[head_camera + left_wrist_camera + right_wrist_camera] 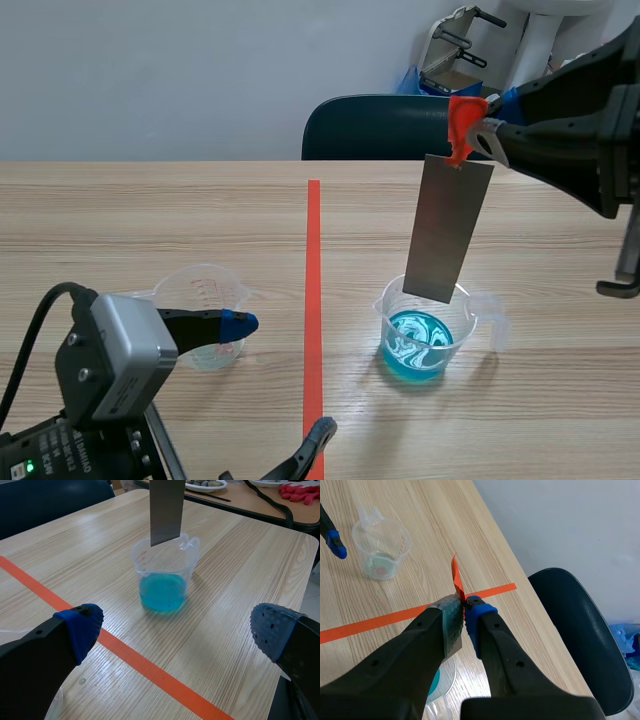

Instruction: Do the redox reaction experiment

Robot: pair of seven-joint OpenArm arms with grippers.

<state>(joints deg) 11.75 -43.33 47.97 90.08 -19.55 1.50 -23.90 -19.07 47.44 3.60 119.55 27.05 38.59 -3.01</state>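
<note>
A grey metal strip (447,228) with an orange tab (463,125) at its top hangs upright from my right gripper (487,128), which is shut on the tab end. The strip's lower edge sits at the rim of a clear beaker (422,332) holding blue liquid (417,340). In the left wrist view the strip (165,510) stands over the beaker (163,575), well ahead of my open left gripper (175,630). A second clear beaker (203,315), nearly empty, stands left of the tape line, beside my left gripper (275,385). In the right wrist view the fingers (479,620) pinch the tab (457,580).
An orange tape line (314,300) runs down the middle of the wooden table (150,220). A dark blue chair (375,125) stands behind the far edge. Another table (260,502) with a dish and red items lies beyond the table's side edge.
</note>
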